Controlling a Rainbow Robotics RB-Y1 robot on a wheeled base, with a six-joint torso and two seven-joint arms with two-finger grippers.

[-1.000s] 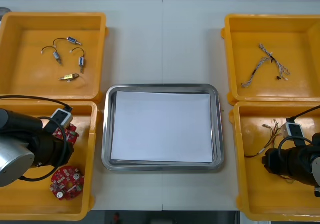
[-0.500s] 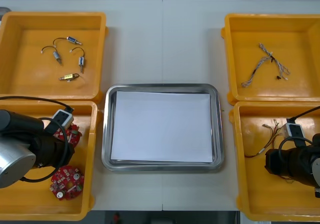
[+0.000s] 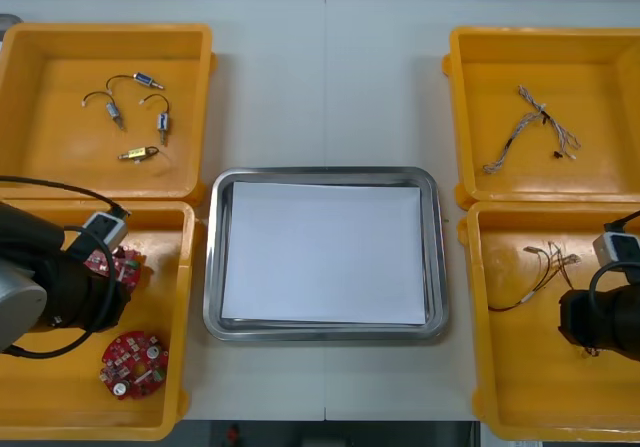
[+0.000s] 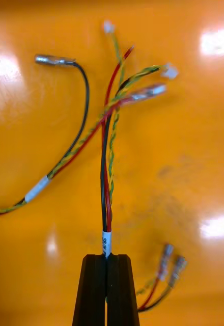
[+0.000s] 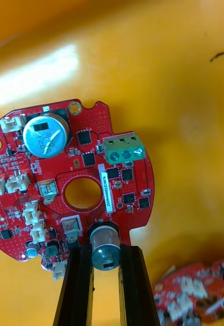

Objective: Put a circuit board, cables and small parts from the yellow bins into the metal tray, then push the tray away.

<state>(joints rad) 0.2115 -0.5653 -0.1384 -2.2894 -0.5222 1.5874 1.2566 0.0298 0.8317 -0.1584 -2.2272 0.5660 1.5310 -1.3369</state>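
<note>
in the near-left yellow bin [image 3: 40,407], the left gripper [image 5: 106,250] has its jaws clenched on a round part of a red circuit board [image 5: 119,178]. in the near-right yellow bin [image 3: 520,397], the right gripper [image 4: 106,257] has its jaws grasping a red and yellow cable [image 4: 106,204]. the metal tray [image 3: 325,175] lies between the bins, white inside.

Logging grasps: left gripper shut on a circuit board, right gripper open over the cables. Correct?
No: the right gripper is shut on a cable, as the right wrist view shows. The left gripper is indeed shut on a circuit board.
</note>
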